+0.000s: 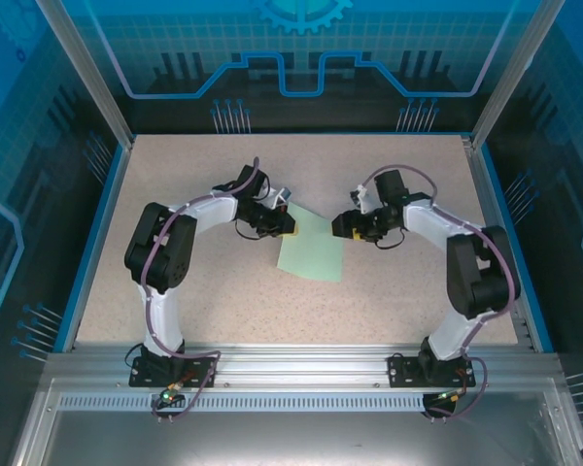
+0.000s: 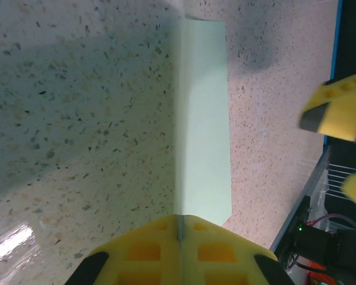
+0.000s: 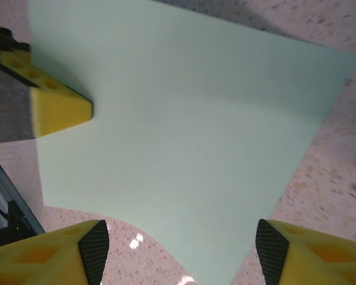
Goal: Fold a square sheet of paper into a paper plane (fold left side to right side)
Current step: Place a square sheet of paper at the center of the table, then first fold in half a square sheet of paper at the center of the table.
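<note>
From above and behind the arm bases (image 1: 175,367) we look down on the whole tabletop (image 1: 223,301). Our wrist cameras sit close behind the left claw (image 2: 181,237) and right claw (image 3: 178,249), facing forward past the fingertips. All views share the square sheet of paper (image 1: 311,250) between both claws.

Speckled beige table (image 1: 223,301), blue trim (image 1: 97,243) round its edge, aluminium corner posts (image 1: 84,68), translucent blue wall panels (image 1: 369,49) with circuit-line graphics, aluminium rail (image 1: 301,361) along the near side
</note>
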`<control>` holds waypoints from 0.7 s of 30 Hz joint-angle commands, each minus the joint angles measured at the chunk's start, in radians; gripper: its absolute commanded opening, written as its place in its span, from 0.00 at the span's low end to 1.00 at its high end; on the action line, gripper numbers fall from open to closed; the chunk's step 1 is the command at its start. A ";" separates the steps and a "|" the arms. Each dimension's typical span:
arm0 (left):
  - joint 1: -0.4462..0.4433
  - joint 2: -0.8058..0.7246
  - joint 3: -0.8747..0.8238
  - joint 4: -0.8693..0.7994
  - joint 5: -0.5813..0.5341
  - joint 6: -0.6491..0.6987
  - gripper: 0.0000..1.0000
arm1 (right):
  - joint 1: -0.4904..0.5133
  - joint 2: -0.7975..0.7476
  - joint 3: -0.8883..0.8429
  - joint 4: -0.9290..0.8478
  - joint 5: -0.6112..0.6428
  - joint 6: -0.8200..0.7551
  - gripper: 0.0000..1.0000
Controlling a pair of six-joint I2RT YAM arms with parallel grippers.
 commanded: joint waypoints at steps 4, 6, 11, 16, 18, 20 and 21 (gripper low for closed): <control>0.006 0.004 0.062 -0.145 -0.017 0.059 0.12 | 0.045 0.172 0.067 0.063 0.045 0.094 0.54; 0.006 0.003 0.057 -0.131 0.013 0.044 0.16 | 0.048 0.202 0.068 0.062 0.060 0.106 0.53; 0.004 -0.002 0.053 -0.086 0.088 -0.033 0.39 | 0.050 0.245 0.065 0.022 0.119 0.102 0.48; -0.007 -0.015 0.041 0.025 0.171 -0.145 0.52 | 0.050 0.261 0.055 0.004 0.142 0.092 0.48; -0.020 -0.016 0.038 0.068 0.199 -0.180 0.55 | 0.050 0.265 0.048 0.012 0.138 0.094 0.48; -0.037 -0.006 0.044 0.104 0.223 -0.205 0.58 | 0.049 0.267 0.041 0.025 0.126 0.102 0.48; -0.044 0.001 0.052 0.110 0.229 -0.211 0.59 | 0.050 0.268 0.038 0.033 0.117 0.107 0.48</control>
